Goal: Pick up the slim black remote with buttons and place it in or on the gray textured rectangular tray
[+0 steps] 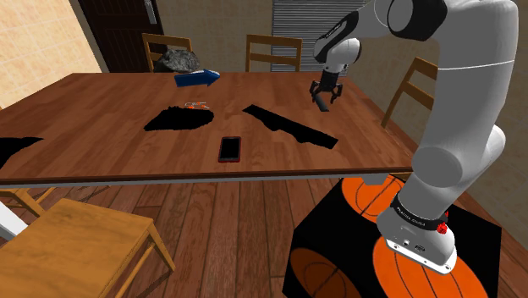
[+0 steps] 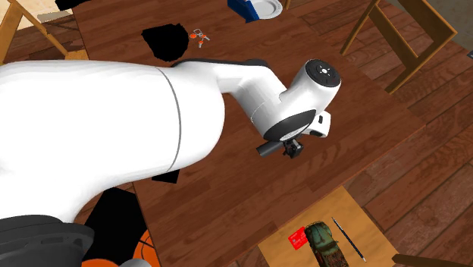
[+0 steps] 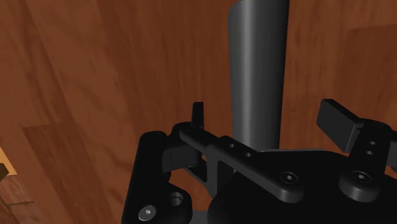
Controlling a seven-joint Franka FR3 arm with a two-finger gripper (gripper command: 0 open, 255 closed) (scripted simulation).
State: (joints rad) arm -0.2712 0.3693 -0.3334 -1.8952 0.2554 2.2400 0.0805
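Nearest in the shoulder view, the black stand (image 1: 338, 245) with orange ball markings carries the white arm (image 1: 461, 127), and a pale wooden seat (image 1: 80, 245) sits at the lower left. Next comes the brown wooden table (image 1: 85, 127). Close to its near edge lies a flat black phone-like slab (image 1: 229, 149) with a reddish rim. Beyond it two irregular black patches (image 1: 178, 120) break the tabletop, with a small orange thing (image 1: 196, 106) just beside the left one.

Further back, toward that view's right, the gripper (image 3: 268, 118) points down over the table. Its fingers (image 3: 337, 121) are spread, and the slim dark grey remote (image 3: 257, 63) runs between them. In the wrist view, wood shows in the gap on each side, so neither finger touches it. I cannot tell whether the remote rests on the wood or hangs above it; its near end is hidden behind the hand.

Past the gripper, a blue object (image 1: 196, 79) lies near the far edge. A grey crumpled lump (image 1: 179, 59) and wooden chairs (image 1: 272, 51) stand behind the table.
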